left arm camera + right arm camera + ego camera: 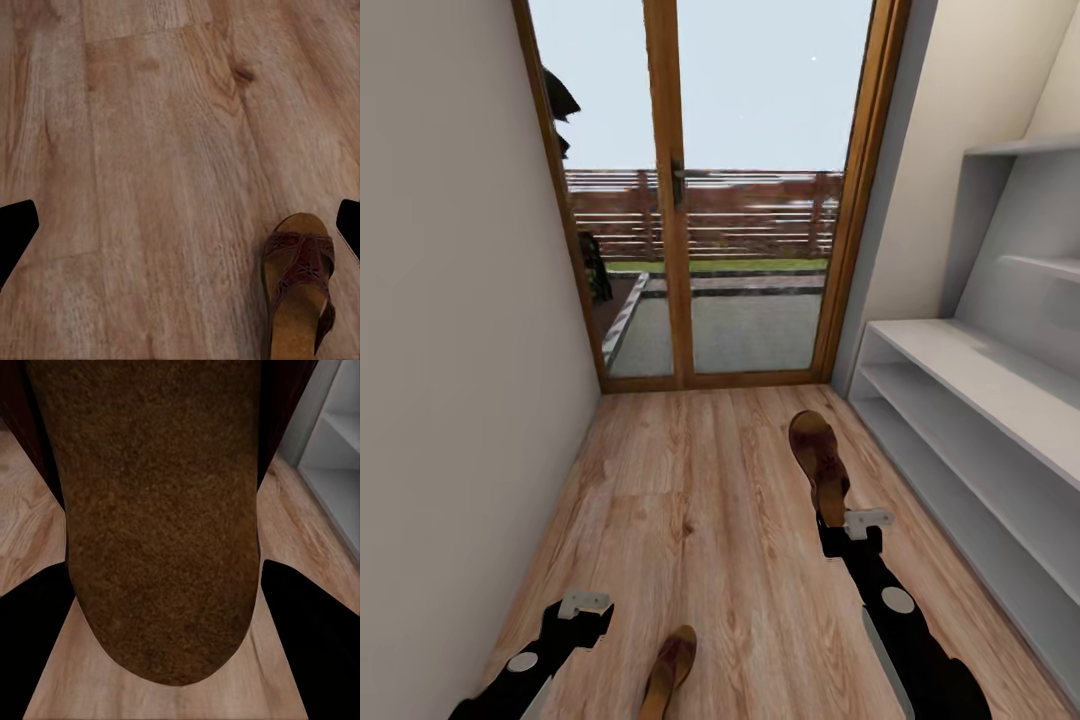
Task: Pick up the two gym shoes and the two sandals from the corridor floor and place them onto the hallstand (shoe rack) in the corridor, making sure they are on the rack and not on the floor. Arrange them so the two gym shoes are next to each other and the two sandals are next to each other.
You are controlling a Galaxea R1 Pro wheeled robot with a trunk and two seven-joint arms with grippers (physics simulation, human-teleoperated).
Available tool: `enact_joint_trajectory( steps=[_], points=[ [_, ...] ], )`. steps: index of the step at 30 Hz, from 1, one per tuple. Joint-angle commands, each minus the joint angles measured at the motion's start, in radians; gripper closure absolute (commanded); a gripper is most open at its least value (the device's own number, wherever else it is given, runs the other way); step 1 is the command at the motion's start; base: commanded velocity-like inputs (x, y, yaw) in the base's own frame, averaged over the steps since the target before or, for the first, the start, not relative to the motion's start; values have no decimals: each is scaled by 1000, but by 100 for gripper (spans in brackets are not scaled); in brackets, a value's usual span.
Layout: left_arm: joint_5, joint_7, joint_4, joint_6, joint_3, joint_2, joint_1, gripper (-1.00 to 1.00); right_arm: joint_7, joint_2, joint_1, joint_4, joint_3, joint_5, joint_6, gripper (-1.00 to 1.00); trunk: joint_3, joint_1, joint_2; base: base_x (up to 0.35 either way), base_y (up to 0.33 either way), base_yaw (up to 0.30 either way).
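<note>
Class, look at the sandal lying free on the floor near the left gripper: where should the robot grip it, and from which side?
Grip the sandal across its strapped middle, coming down from above: it lies flat, sole down, so the left gripper's fingers likely fit either side.

Surface: wood-plank corridor floor [690, 500].
Lying on it: one brown sandal [668, 672] near the floor's near edge.
Floor's right edge: white hallstand [1000, 400].

Two glossy black arms, grey round discs on the wrists, pale grey brackets before black jaws
</note>
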Motion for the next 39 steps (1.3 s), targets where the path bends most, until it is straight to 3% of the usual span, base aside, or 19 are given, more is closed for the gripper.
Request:
enact_joint_trajectory(
  steps=[1, 13, 24, 39],
  points=[
    [-11, -4, 1, -4, 6, 0, 0, -100, -2, -1, 0, -1, 2, 6, 4, 100, -1, 0, 0, 294, -45, -49],
    [-9, -5, 0, -6, 6, -1, 0, -100, -2, -1, 0, -4, 2, 5, 5, 100, -10, 0, 0, 72, -10, -113],
    [-11, -6, 1, -3, 4, -3, 0, -100, -3, -1, 0, -9, 3, 4, 5, 100, -46, 43, -77, 1, 0, -6],
    [-9, -8, 3, 10, 6, -6, 0, -100, -3, -1, 0, -9, 0, 4, 6, 100, -115, 100, -182, 0, 0, 0]
  ],
)
